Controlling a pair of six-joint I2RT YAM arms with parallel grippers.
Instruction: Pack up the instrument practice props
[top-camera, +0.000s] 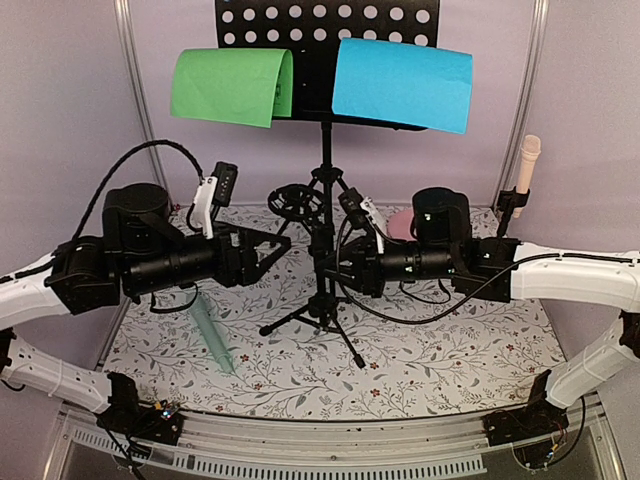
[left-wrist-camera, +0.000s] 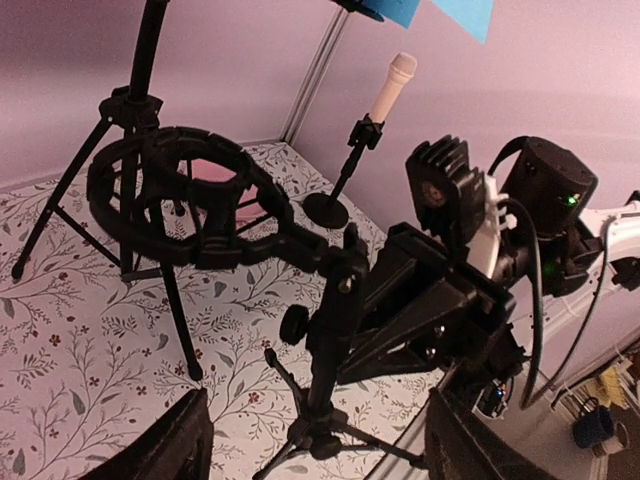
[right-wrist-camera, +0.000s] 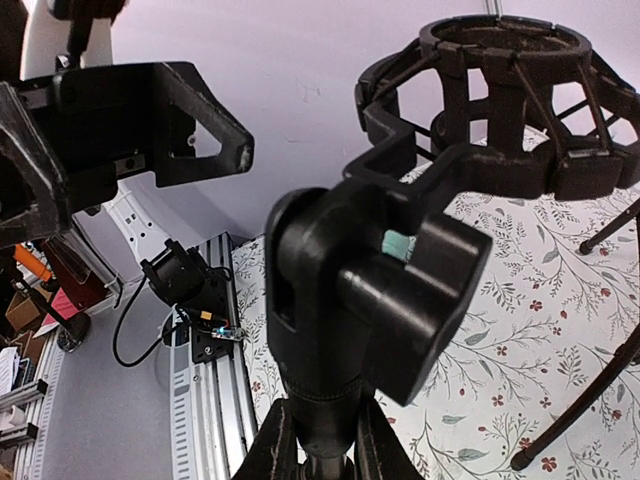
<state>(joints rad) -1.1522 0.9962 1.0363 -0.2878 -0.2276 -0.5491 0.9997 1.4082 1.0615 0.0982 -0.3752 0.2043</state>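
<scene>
music rack (top-camera: 325, 22): upright at the rear of the tabletop (top-camera: 450, 350), tripod legs just behind the gripped support; could be tipped if the support's feet are dragged through them
green sheet (top-camera: 232, 88) / blue sheet (top-camera: 402, 85): only draped over the rack's ledge; would be shed by any knock to the rack
right gripper (right-wrist-camera: 318, 452): closed on the post of the shock-mount mic support (right-wrist-camera: 500, 110); post held low with the heavy cradle above, so a pivot or slip in the grip is judged likely on a fast swing
left gripper (left-wrist-camera: 315, 455): spread wide, nothing held, just beside the same support and the right gripper; a clash between the two is risked if it is brought in carelessly
support feet: on or off the tabletop cannot be told
mint microphone (top-camera: 213, 335): lying flat on the tabletop under the left forearm; could be rolled or pinned if that arm is lowered
pink microphone (top-camera: 527, 165): upright in the second mic support (top-camera: 512, 205) at right rear, well apart from both grippers; least exposed
</scene>
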